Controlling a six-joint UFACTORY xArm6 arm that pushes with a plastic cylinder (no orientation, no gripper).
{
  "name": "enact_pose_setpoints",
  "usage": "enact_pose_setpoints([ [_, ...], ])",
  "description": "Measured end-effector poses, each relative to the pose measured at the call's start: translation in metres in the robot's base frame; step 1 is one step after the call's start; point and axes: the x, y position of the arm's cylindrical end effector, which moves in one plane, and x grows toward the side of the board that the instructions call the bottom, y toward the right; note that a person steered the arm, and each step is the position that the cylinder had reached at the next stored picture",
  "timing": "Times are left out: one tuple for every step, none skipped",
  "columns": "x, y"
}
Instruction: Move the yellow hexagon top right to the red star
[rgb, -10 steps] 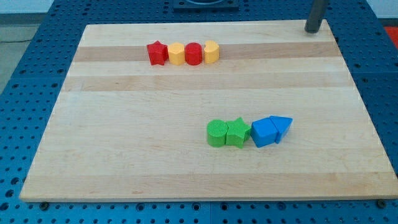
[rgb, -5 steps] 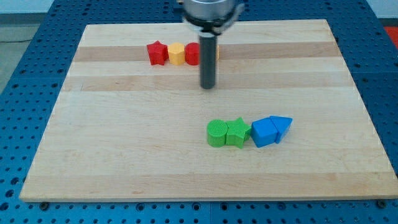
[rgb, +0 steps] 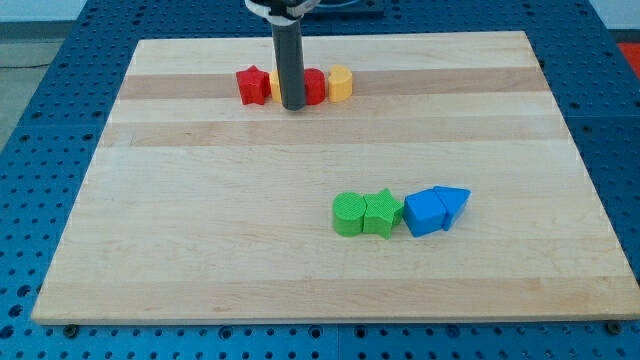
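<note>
A row of blocks lies near the view's top. The red star (rgb: 251, 85) is at its left end. The yellow hexagon (rgb: 274, 86) sits just right of the star, and the rod hides most of it. A red cylinder (rgb: 315, 86) and a second yellow block (rgb: 341, 83) follow to the right. My tip (rgb: 293, 105) rests on the board just below the yellow hexagon, at the row's lower edge. The dark rod rises from it in front of the hexagon and the red cylinder's left side.
A green cylinder (rgb: 349, 214) and a green star (rgb: 380, 212) touch each other at centre right. A blue cube-like block (rgb: 425, 212) and a blue triangle (rgb: 453, 203) sit right of them. The wooden board (rgb: 200, 250) lies on a blue perforated table.
The rod came from the board's top right corner, passed below the red cylinder, and now stands further left and up, in front of the yellow hexagon. No block has visibly moved.
</note>
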Motion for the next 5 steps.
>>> enact_pose_setpoints([
  [-0.012, 0.0],
  [-0.016, -0.005],
  [-0.016, -0.016],
  [0.039, -0.042],
  [0.086, -0.118],
])
